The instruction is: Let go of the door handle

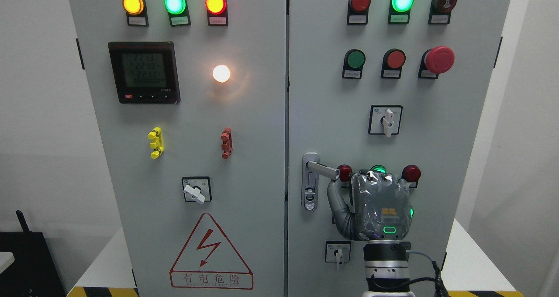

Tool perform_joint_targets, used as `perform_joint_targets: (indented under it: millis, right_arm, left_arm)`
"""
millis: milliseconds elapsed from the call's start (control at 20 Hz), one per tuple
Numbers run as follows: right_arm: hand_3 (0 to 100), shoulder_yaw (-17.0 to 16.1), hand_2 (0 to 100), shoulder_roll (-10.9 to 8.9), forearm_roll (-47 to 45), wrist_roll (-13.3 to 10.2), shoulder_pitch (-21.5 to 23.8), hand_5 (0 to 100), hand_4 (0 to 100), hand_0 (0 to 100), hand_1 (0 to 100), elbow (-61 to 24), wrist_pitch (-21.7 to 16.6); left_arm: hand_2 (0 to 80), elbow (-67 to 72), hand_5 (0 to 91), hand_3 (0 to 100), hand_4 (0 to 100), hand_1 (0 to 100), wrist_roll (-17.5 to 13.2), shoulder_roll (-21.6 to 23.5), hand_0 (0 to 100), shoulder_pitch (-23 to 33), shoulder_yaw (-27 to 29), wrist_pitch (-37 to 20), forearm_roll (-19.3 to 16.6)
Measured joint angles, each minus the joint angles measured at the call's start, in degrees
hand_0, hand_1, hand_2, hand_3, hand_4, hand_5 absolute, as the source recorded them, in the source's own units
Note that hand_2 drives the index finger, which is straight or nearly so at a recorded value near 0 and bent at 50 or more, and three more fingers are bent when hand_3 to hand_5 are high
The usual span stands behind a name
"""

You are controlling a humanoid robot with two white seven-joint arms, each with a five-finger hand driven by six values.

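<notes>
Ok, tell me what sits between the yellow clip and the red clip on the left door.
In the head view, nothing: between the yellow clip and the red clip there is only bare grey panel of the left door.

Bright, even light; sharp focus
</notes>
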Motion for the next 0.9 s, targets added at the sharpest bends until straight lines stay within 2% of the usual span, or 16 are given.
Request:
perform_joint_targets:
  millis: [501, 901]
  right_arm:
    - [100, 0.4, 100, 0.06, 0.1, -0.2, 1.7, 97, 100, 68, 4, -0.4, -0.3]
    - [100, 1.1, 100, 0.1, 0.1, -0.7, 5.1, 97, 100, 69, 4, -2.8, -2.5]
  left_arm:
    - [0.0, 0.0, 0.0, 0, 0, 39, 0.0, 0.0, 12, 0.0, 0.0, 0.0, 0.0]
    - [0.0, 0.0, 0.0, 0, 0, 39, 0.0, 0.0, 12, 0.0, 0.0, 0.0, 0.0]
